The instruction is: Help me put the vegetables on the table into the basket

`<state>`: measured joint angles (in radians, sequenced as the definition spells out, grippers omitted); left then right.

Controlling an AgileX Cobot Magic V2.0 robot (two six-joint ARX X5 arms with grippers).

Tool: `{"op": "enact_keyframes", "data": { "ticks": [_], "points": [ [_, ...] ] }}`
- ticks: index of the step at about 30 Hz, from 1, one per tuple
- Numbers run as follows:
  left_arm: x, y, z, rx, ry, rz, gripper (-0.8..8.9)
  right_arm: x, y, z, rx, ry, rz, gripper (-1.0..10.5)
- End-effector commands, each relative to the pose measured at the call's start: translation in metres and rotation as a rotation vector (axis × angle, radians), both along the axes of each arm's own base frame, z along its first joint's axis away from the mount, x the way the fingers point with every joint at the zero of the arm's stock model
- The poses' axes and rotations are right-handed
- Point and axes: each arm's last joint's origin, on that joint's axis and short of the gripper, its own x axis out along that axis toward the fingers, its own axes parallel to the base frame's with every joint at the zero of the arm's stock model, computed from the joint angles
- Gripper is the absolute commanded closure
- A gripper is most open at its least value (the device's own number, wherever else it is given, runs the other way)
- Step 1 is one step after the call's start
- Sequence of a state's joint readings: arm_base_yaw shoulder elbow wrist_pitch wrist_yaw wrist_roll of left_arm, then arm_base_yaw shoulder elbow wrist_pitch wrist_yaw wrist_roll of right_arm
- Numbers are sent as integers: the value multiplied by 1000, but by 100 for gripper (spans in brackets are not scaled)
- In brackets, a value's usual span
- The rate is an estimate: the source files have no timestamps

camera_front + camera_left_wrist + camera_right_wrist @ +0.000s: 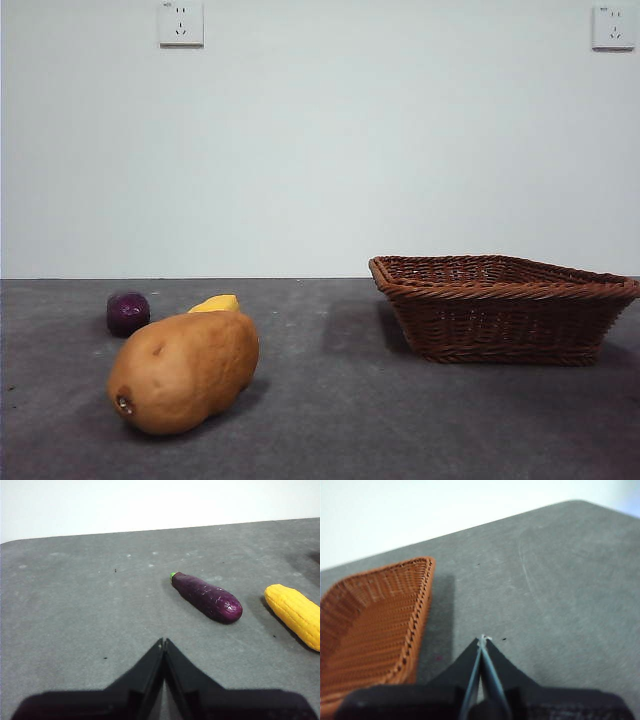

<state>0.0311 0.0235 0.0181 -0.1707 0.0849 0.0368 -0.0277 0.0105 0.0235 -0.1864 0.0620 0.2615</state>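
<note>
A large tan-brown potato (185, 372) lies at the front left of the dark grey table (400, 420). Behind it are a dark purple vegetable (128, 312), seen end-on as a ball, and a yellow-orange piece (216, 303). The left wrist view shows them as a purple eggplant (207, 597) and a yellow corn cob (295, 614), lying ahead of my left gripper (164, 642), which is shut and empty. The brown wicker basket (500, 325) stands at the right and looks empty. My right gripper (483, 640) is shut and empty, beside the basket (370, 615). Neither gripper shows in the front view.
A white wall stands behind the table with two sockets (181, 24) (613, 27). The table's far edge and rounded corners show in both wrist views. Bare table lies between the potato and the basket.
</note>
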Motion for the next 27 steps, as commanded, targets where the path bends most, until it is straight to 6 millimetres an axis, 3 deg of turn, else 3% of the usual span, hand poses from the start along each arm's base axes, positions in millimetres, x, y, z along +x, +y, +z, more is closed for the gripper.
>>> {"op": "enact_keyframes", "data": {
  "ticks": [1,9,19,27],
  "points": [
    [1,0,-2,-5,-1,3,817,0,1,-2,105,-5,7,947],
    [-1,0,12,-114,-55,-1,818,-1,2,7,117,-32,66,948],
    [-6,-1,49,-124,-130,-37,819,-5,2,46,110,-100,43,948],
    [1,-1,76,-125,-105,-35,819,7,2,81,118,-35,71,948]
  ]
}}
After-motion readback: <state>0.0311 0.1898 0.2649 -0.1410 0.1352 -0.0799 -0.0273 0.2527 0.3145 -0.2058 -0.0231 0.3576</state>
